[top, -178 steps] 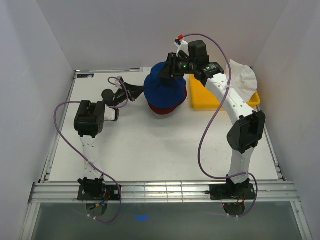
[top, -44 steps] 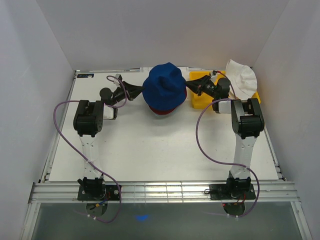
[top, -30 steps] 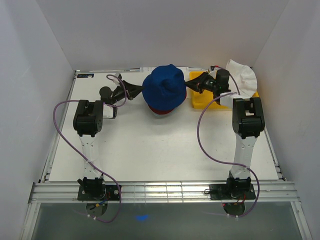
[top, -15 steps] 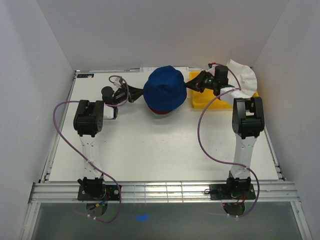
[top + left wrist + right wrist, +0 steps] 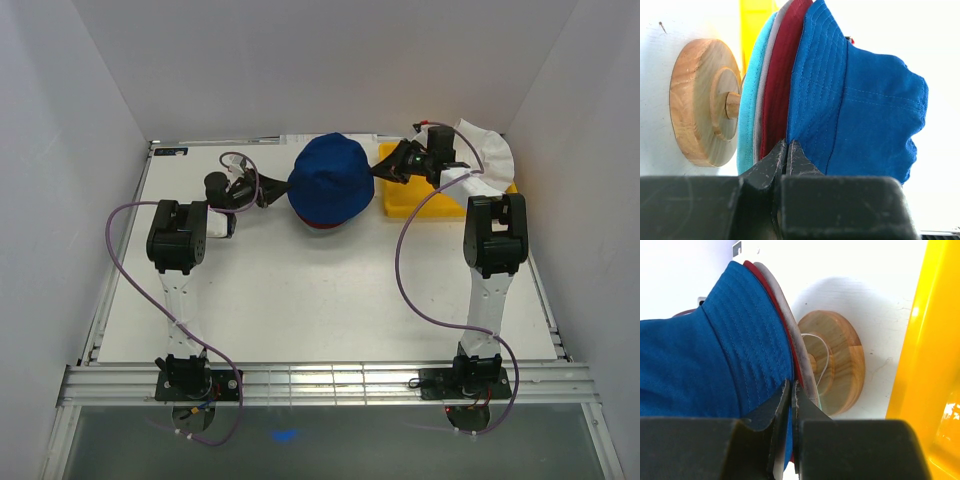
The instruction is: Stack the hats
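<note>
Top external: right pincer [image 5: 379, 172], earlier overhead, now pinches blue hat [image 5: 330, 180] brim.

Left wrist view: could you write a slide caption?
Left end effector pinches blue hat brim over red hat, teal hat, wooden stand.

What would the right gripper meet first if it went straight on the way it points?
The blue hat: the right gripper is shut on its brim; past that, probably the dark red hat.

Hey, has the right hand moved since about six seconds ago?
Yes. The right hand has shifted right, from over the blue hat's crown to its brim on the side nearest the yellow tray.
</note>
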`<state>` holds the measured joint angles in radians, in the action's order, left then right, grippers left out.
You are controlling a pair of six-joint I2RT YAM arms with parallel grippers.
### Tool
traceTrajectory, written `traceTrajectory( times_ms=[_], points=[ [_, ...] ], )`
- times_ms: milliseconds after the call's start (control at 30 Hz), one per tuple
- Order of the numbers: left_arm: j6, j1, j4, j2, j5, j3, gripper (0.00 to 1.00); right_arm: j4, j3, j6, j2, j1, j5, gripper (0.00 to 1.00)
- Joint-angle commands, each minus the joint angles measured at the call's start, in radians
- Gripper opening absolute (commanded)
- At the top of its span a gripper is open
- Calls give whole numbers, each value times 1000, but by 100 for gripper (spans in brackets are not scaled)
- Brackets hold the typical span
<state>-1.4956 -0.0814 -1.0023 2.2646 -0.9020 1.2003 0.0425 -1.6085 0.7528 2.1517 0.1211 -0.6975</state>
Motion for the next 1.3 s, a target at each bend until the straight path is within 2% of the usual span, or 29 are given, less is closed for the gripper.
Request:
traceTrajectory(
  times_ms=[0,333,400,467,967,1267],
  points=[
    [63,31,106,-23,25,5,0,-127,5,-101,31,-14,127,8],
    [49,31,110,-43,20,51,7,-190,-16,-188,5,22,207,8],
    [55,31,125,-40,21,53,6,-197,-8,-199,7,25,214,8],
    [60,31,140,-36,23,44,0,-207,-5,-205,19,26,220,8],
    [175,49,244,-34,58,-61,0,-219,73,-236,39,22,274,8],
    [227,58,266,-71,48,-50,0,-213,52,-230,22,18,266,8]
  ],
)
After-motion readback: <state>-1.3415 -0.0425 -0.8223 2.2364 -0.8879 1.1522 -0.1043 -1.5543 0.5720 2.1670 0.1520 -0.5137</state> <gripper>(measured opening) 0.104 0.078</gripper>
